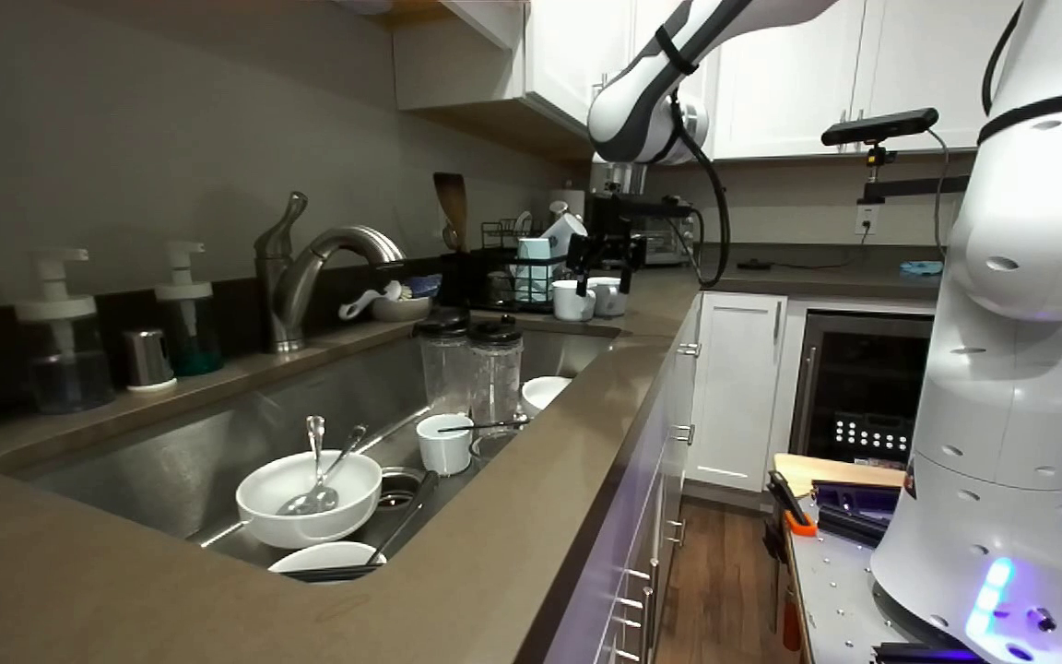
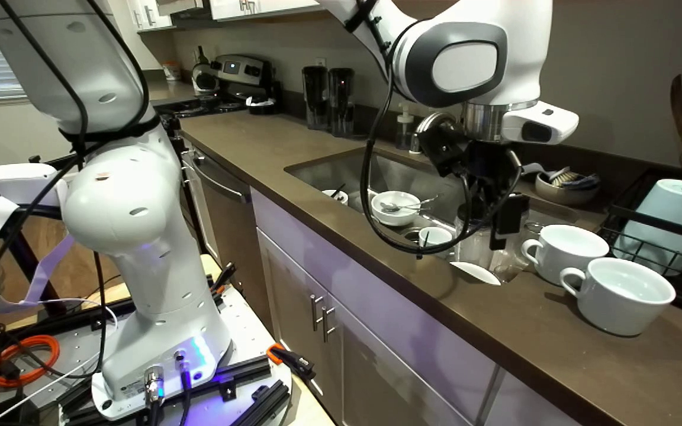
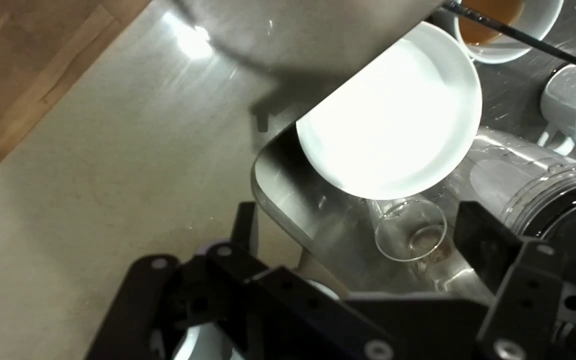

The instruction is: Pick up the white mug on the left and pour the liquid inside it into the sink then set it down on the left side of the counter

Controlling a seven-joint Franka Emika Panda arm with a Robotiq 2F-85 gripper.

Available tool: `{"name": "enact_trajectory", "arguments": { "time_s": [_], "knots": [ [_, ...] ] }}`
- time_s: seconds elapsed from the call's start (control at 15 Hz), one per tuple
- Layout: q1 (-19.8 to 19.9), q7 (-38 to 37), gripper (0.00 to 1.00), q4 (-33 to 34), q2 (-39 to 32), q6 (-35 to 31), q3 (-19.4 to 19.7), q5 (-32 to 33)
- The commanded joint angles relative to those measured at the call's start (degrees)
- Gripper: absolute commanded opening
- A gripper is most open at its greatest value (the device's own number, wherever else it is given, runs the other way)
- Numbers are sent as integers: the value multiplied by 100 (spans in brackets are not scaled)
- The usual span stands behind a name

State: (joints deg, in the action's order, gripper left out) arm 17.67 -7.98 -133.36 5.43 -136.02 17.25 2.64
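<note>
Two white mugs stand upright on the counter beyond the sink's end. In an exterior view the nearer mug (image 2: 619, 302) and the farther mug (image 2: 563, 254) show their handles. They also show under the gripper, as a left mug (image 1: 572, 302) and a right mug (image 1: 608, 300). In the wrist view, white mug parts (image 3: 200, 342) are mostly hidden behind the gripper. My gripper (image 1: 605, 267) hangs above the counter near the sink's corner. In the wrist view the gripper (image 3: 358, 225) has fingers wide apart with nothing between them. The sink wall (image 1: 337, 392) is steel.
The sink holds a white bowl (image 3: 398, 120), a clear glass (image 3: 410, 232), a black-lidded clear container (image 3: 573, 190), a cup with brown liquid (image 3: 488, 22) and a tilted white mug (image 3: 568, 97). A black dish rack (image 2: 625, 239) stands beside the counter mugs. A faucet (image 1: 287, 295) rises behind the sink.
</note>
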Motion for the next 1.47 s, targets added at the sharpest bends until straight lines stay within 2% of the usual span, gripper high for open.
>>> {"name": "enact_trajectory", "arguments": {
  "time_s": [0.0, 0.87, 0.93, 1.0, 1.07, 1.2, 1.27, 1.33, 1.4],
  "knots": [
    [33, 155, 100, 385, -458, -113, 51, -24],
    [82, 688, 98, 912, -1280, -468, 144, -257],
    [80, 686, 94, 916, -1330, -536, 137, -257],
    [82, 727, 85, 937, -1384, -593, 125, -280],
    [78, 718, 85, 938, -1410, -651, 121, -260],
    [74, 694, 77, 944, -1470, -814, 110, -236],
    [68, 673, 66, 937, -1482, -886, 107, -213],
    [77, 691, 67, 977, -1518, -930, 108, -207],
    [71, 663, 61, 979, -1507, -959, 114, -172]
  ]
}}
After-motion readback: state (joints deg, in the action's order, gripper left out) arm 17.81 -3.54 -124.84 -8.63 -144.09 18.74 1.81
